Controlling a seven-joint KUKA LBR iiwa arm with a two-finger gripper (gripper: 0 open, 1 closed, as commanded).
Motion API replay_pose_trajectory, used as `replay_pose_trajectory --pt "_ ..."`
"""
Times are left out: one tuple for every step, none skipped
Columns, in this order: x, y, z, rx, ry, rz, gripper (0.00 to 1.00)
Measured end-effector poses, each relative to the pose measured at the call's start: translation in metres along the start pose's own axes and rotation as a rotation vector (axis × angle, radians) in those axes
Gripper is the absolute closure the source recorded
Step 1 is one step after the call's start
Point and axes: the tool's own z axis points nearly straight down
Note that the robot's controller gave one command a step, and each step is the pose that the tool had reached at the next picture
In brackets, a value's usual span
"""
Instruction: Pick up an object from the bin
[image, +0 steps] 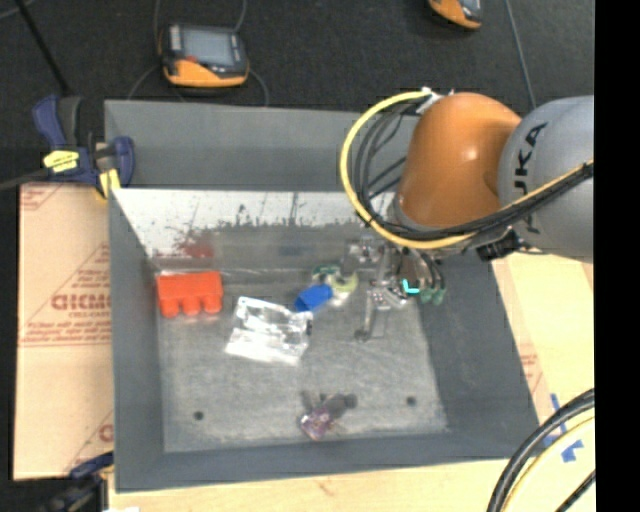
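Note:
My gripper (380, 295) hangs below the orange wrist cover, low over the bin's floor right of centre and towards the back wall. Just to its left lies a small blue piece (313, 297). A pale green and white bit (337, 279) sits between that piece and the gripper, close beside the gripper. A crumpled clear plastic bag (266, 331) lies further left, in the middle of the bin. I see nothing held in the gripper.
An orange block with rounded lobes (189, 294) rests by the left wall. A small dark and purple thing (322, 414) lies near the front wall. The arm and its looped cables reach in over the bin's back right corner.

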Motion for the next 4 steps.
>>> replay_pose_trajectory --pt "-0.034 0.015 0.086 0.000 -0.003 -0.371 0.00" --pt "-0.069 0.023 0.142 0.002 -0.010 -0.741 0.00" --pt "-0.069 0.023 0.140 0.000 -0.011 -0.736 1.00" --pt "-0.036 0.027 -0.037 0.006 -0.016 -0.766 1.00"
